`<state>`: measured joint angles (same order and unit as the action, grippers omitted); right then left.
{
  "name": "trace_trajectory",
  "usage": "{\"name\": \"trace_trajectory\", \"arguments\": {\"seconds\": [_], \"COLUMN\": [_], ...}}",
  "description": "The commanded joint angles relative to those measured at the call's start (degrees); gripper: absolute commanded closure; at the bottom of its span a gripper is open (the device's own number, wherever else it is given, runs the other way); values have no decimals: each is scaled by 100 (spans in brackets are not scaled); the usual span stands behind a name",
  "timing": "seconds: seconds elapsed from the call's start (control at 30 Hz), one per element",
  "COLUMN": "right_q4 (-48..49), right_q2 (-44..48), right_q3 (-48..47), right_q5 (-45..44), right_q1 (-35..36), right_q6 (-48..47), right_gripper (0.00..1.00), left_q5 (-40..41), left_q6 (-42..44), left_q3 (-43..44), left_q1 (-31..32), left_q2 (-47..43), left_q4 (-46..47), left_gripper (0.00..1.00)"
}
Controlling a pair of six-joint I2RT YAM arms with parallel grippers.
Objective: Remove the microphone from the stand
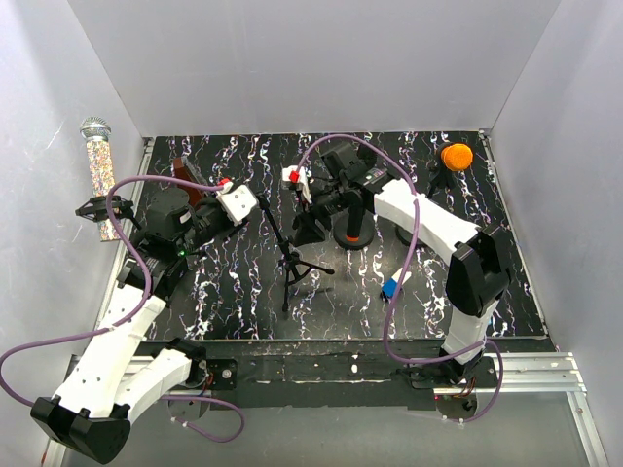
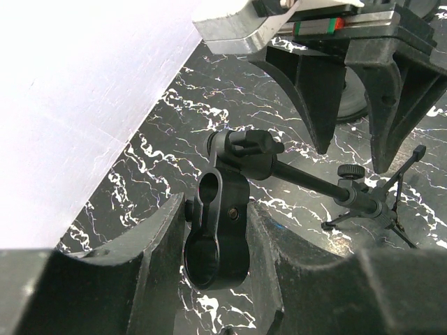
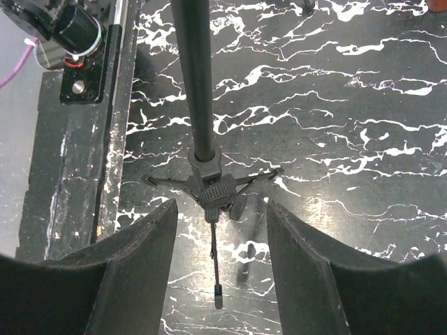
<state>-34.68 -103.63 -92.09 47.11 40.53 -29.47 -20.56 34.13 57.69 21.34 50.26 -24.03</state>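
Observation:
A microphone [image 1: 95, 156] with a silver mesh head and a glittery body stands upright in a black holder [image 1: 101, 210] at the far left, off the mat. A black tripod stand [image 1: 290, 265] is held in the air over mid-mat. Its clip [image 2: 216, 230] is empty. My left gripper [image 1: 255, 202] is closed around that clip, also shown in the left wrist view [image 2: 216, 269], with its fingers against both sides. My right gripper [image 1: 308, 229] is open. In the right wrist view [image 3: 222, 279] it looks down the stand's pole [image 3: 195, 84] to the tripod hub [image 3: 213, 188], touching nothing.
A stand with a round black base [image 1: 352, 236] sits under the right arm. An orange foam ball [image 1: 457, 156] tops another stand at the back right. A small blue object [image 1: 389, 288] lies near the mat's front. White walls close in the left, back and right.

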Motion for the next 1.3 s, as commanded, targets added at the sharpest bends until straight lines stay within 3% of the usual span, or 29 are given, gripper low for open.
{"name": "trace_trajectory", "arguments": {"seconds": [0.0, 0.43, 0.8, 1.03, 1.27], "right_q4": [224, 339, 189, 496, 1181], "right_q2": [-77, -377, 1011, 1802, 2365], "right_q3": [-274, 314, -176, -546, -152], "right_q5": [211, -765, -369, -843, -1458], "right_q1": [7, 34, 34, 34, 42], "right_q6": [477, 135, -24, 371, 653], "right_gripper": [39, 43, 40, 39, 38], "left_q5": [-212, -361, -379, -239, -81], "left_q6": [-126, 85, 322, 832, 1665], "left_q3": [32, 84, 954, 1121, 1175], "left_q1": [45, 45, 45, 45, 45], "left_q2": [-34, -8, 765, 1512, 1785], "left_q4": [-356, -418, 20, 1101, 1628], "left_gripper": [100, 100, 100, 100, 100]}}
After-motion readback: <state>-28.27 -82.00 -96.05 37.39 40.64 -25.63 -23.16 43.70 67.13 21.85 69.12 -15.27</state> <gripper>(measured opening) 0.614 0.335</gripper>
